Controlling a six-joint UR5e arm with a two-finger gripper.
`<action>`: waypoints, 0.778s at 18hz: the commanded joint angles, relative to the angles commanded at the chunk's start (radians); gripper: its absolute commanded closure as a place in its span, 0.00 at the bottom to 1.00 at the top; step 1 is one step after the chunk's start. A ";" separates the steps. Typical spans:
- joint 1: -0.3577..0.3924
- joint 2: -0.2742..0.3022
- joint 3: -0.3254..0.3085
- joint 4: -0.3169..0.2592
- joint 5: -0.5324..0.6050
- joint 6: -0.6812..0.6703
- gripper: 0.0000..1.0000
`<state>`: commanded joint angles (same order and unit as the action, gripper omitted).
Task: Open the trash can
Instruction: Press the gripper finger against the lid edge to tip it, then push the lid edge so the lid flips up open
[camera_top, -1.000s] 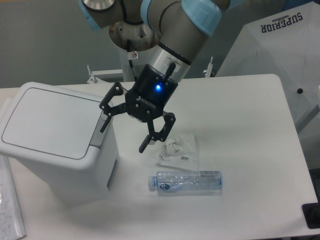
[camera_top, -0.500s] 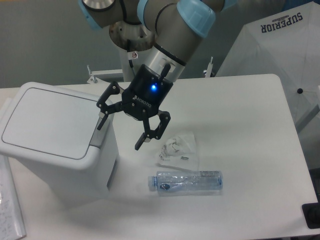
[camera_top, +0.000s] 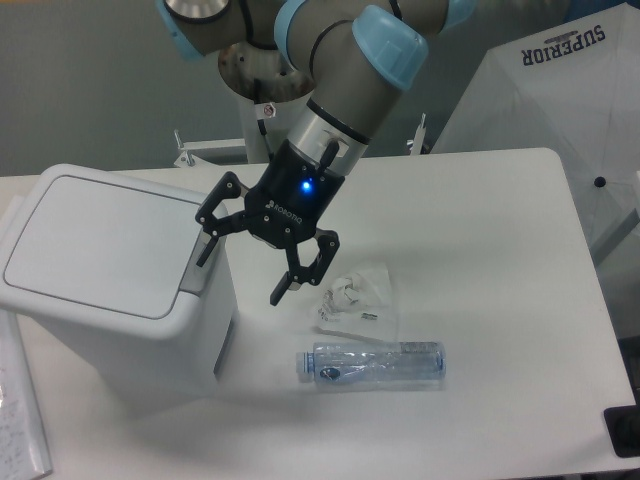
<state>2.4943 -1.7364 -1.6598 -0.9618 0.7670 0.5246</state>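
Observation:
The trash can (camera_top: 110, 290) is a large white boxy bin at the left of the table, its flat lid (camera_top: 95, 245) shut. A grey push-button tab (camera_top: 200, 262) sits on its right top edge. My gripper (camera_top: 243, 270) is open, hanging just right of the bin. Its left fingertip (camera_top: 207, 246) is right at the grey tab; whether it touches I cannot tell. Its right fingertip (camera_top: 283, 291) hangs over the table.
A crumpled clear plastic bag (camera_top: 358, 300) lies right of the gripper. A clear plastic bottle (camera_top: 372, 364) lies on its side in front of it. A white folded cover (camera_top: 560, 110) stands at the back right. Papers (camera_top: 20, 420) lie at the left edge.
The gripper has shifted slightly left and down toward the bin's tab, staying open. The lid has not moved.

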 joint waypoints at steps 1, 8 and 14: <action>0.000 -0.002 0.000 0.000 0.005 0.000 0.00; 0.000 -0.005 -0.015 0.000 0.005 -0.002 0.00; 0.000 -0.005 -0.020 0.000 0.008 0.000 0.00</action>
<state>2.4943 -1.7411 -1.6797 -0.9618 0.7746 0.5246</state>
